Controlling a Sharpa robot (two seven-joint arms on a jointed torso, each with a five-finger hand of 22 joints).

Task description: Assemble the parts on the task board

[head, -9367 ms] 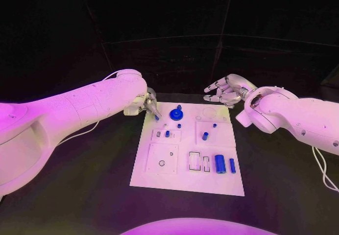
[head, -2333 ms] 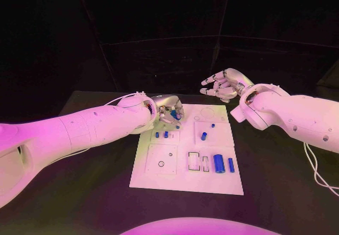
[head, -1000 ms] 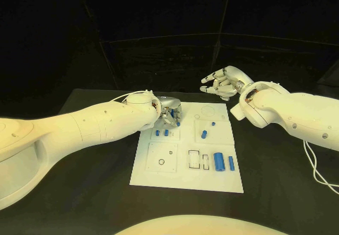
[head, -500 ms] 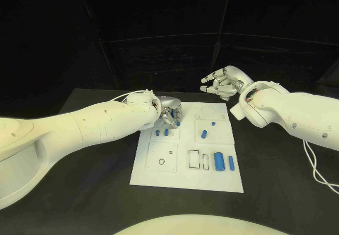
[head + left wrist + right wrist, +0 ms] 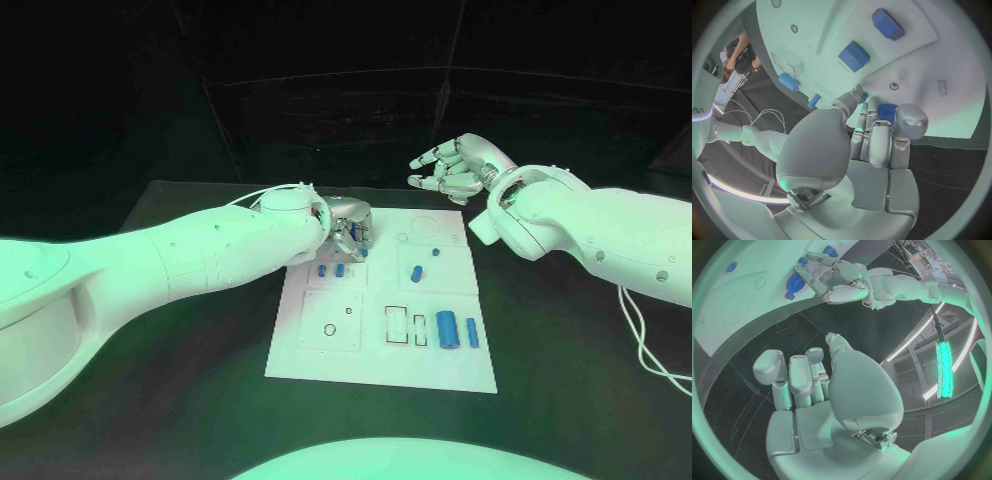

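The white task board [image 5: 372, 360] lies in the middle of the black table. My left hand [image 5: 346, 228] hovers over its far left corner and holds nothing yet, with a small blue peg still on the board between thumb and fingers. A round blue part [image 5: 794, 282] sits on the board right beside those fingers. Two small blue blocks [image 5: 329, 270] stand just nearer than the hand. A short blue peg [image 5: 417, 274] and a smaller one [image 5: 436, 252] sit mid-board. Two blue cylinders [image 5: 449, 329] lie at the near right. My right hand [image 5: 454, 168] hangs above the table beyond the board's far edge, fingers loosely bent, holding nothing.
The board has recessed outlines: a square panel [image 5: 330, 321] at the near left and rectangular slots [image 5: 397, 326] beside the cylinders. Black table [image 5: 173, 340] surrounds the board on all sides. A thin white cable [image 5: 656, 350] trails from my right arm.
Over the whole span my left hand has moved from the board's far left edge in over the board. In the last second neither hand has visibly moved.
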